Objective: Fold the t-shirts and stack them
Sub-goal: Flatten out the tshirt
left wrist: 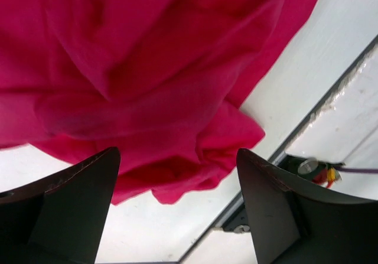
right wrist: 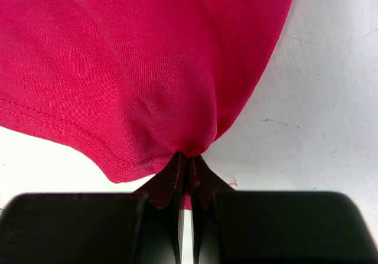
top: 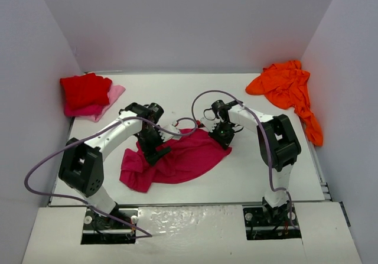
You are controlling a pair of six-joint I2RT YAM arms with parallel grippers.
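A crumpled magenta-pink t-shirt lies in the middle of the white table, between the two arms. My left gripper hangs over the shirt's left part with its jaws wide apart. In the left wrist view the cloth lies beyond the open left gripper, with nothing between the fingers. My right gripper is shut on the shirt's right edge. The right wrist view shows the hemmed cloth bunched into the closed right gripper. A bright red t-shirt is folded at the back left. An orange t-shirt lies crumpled at the back right.
A paler pink cloth sticks out from under the red t-shirt. White walls close in the table on the left, back and right. The orange shirt trails along the right wall. A purple cable loops off the left arm.
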